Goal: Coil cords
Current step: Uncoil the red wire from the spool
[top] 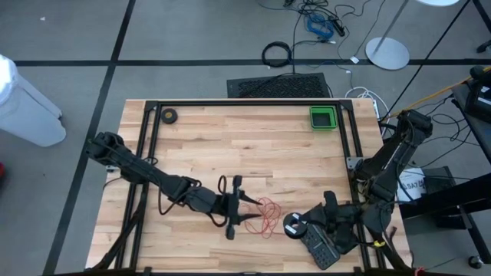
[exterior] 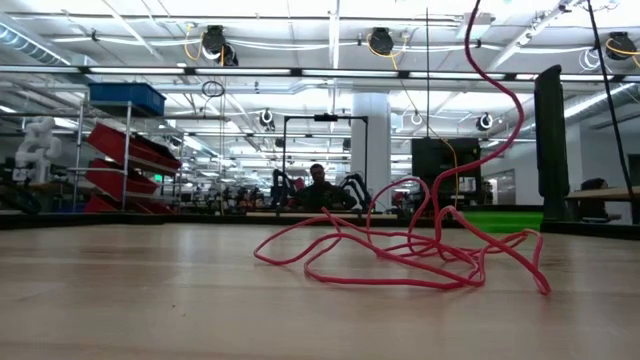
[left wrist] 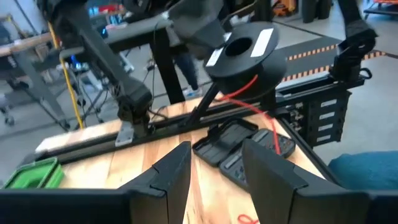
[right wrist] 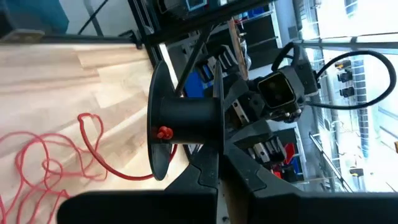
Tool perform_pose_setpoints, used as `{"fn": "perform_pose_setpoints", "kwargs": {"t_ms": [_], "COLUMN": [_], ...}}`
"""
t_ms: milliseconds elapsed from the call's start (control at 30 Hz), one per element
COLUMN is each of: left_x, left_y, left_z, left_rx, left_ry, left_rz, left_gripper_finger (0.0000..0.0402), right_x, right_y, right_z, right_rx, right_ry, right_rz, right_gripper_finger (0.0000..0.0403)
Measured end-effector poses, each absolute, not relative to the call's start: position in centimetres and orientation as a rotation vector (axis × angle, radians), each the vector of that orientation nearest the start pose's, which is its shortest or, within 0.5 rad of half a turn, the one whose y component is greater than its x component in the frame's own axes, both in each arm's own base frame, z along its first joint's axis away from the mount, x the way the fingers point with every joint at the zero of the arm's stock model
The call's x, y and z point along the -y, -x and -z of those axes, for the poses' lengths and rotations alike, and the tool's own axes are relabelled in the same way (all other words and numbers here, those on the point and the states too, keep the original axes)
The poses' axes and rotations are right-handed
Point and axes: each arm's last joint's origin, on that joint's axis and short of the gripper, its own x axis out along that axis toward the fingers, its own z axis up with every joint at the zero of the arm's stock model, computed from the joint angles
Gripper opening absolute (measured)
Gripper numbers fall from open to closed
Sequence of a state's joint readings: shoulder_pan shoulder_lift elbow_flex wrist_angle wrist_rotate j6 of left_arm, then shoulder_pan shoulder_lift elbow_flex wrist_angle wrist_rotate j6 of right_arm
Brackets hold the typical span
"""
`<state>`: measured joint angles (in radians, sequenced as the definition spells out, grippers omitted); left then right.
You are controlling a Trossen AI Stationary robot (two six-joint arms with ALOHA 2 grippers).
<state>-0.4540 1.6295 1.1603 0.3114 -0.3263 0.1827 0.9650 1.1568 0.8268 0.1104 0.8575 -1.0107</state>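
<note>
The thin red cord (exterior: 400, 262) lies in a loose heap on the wooden table, and one strand (exterior: 500, 110) rises from it out of the low view. That strand runs to the black reel (left wrist: 245, 53), which hangs above the table's near right part with my right gripper (right wrist: 219, 152) shut on it. The cord's end (right wrist: 163, 132) sits at the reel's hub. My left gripper (top: 252, 211) hovers open just left of the heap (top: 265, 215), its fingers (left wrist: 177, 174) pointing toward the reel with nothing between them. My right gripper pinches one flange of the reel at its rim (right wrist: 216, 140) between its two fingers, which come in about level from the table's right side. The reel is lifted clear of the table and tilted. The cord hangs slack from the hub (left wrist: 249, 87) down to the heap.
A flat black case (top: 322, 249) lies on the table under the reel, near the front right corner. A green bin (top: 323, 117) stands at the far right and a small black roll (top: 168, 116) at the far left. Black frame rails (top: 230, 103) edge the table.
</note>
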Motion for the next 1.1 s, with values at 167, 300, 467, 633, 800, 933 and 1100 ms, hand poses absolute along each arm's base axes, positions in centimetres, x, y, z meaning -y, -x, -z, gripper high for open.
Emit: {"fn": "perform_pose_setpoints", "kwargs": {"t_ms": [167, 300, 467, 633, 800, 933, 1100], "left_x": [16.6, 17.0, 17.0, 17.1, 17.1, 17.1, 17.6], "left_y": [-33.7, -33.6, -33.6, -33.5, -33.5, -33.5, -33.3], "left_z": [-29.8, -30.0, -30.2, -30.2, -30.2, -30.3, -30.8], "left_rx": [-0.095, -0.073, -0.051, -0.046, -0.046, -0.034, 0.019], "left_ry": [-0.294, -0.312, -0.303, -0.301, -0.301, -0.298, -0.311], "left_rz": [0.173, 0.182, 0.188, 0.218, 0.220, 0.219, 0.226], "left_gripper_finger": [0.0151, 0.0151, 0.0151, 0.0151, 0.0151, 0.0151, 0.0151], "right_x": [-20.0, -20.7, -20.9, -20.7, -20.6, -20.5, -20.3], "right_y": [-15.7, -15.1, -14.7, -14.8, -14.8, -14.9, -15.2], "right_z": [-31.2, -32.0, -32.1, -32.2, -32.2, -32.2, -32.2], "right_rx": [0.059, 0.178, 0.183, 0.131, 0.109, 0.109, 0.097], "right_ry": [1.166, 1.148, 1.141, 1.109, 1.085, 1.087, 1.063], "right_rz": [-0.252, -0.310, -0.303, -0.227, -0.197, -0.195, -0.181], "right_gripper_finger": [0.0000, 0.0000, 0.0000, 0.0000, 0.0000, 0.0000, 0.0000]}}
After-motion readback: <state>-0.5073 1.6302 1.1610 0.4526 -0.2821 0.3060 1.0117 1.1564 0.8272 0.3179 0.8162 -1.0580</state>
